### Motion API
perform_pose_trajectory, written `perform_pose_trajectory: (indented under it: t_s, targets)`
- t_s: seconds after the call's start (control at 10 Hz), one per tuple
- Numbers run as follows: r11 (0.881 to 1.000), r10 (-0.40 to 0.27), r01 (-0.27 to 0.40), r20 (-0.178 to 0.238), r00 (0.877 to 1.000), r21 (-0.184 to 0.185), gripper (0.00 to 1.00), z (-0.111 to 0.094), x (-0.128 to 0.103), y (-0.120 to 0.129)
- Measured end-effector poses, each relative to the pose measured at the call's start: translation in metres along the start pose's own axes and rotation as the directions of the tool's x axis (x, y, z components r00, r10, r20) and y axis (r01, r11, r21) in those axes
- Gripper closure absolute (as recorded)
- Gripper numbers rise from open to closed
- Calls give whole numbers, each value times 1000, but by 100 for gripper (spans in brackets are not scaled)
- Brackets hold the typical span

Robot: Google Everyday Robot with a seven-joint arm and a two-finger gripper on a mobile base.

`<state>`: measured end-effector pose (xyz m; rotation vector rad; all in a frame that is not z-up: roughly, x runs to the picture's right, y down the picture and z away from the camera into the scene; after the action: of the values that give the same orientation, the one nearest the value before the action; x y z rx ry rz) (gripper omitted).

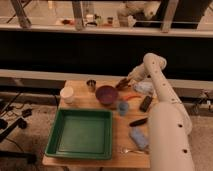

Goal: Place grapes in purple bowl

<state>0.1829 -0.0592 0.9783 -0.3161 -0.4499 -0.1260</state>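
Dim room, dark counter behind, small wooden table [95, 102] in front. At its far edge, right of centre: gripper [123, 85], clenched on what looks like the small dark reddish-purple cluster of grapes [121, 86], low over the wood. Just left: round, smooth purple bowl [106, 94], seemingly empty. Elsewhere: small blue cup [123, 107], orange carrot-like piece [132, 97], large green tray [81, 133]. Step in hand, probably: grasp made. Next: lift, short carry left over bowl, release.

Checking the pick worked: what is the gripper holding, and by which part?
The gripper, at the table's far edge beside the purple bowl, is shut on the grapes. Which part of the cluster it pinches cannot be told.
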Motion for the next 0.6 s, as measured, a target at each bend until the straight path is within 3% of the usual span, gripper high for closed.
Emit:
perform_pose_trajectory:
  t_s: [0.2, 0.6]
  targets:
    - [1000, -12, 11, 13, 1000, 29, 94, -13, -8, -5]
    - [991, -66, 61, 30, 997, 122, 94, -65, -33, -15]
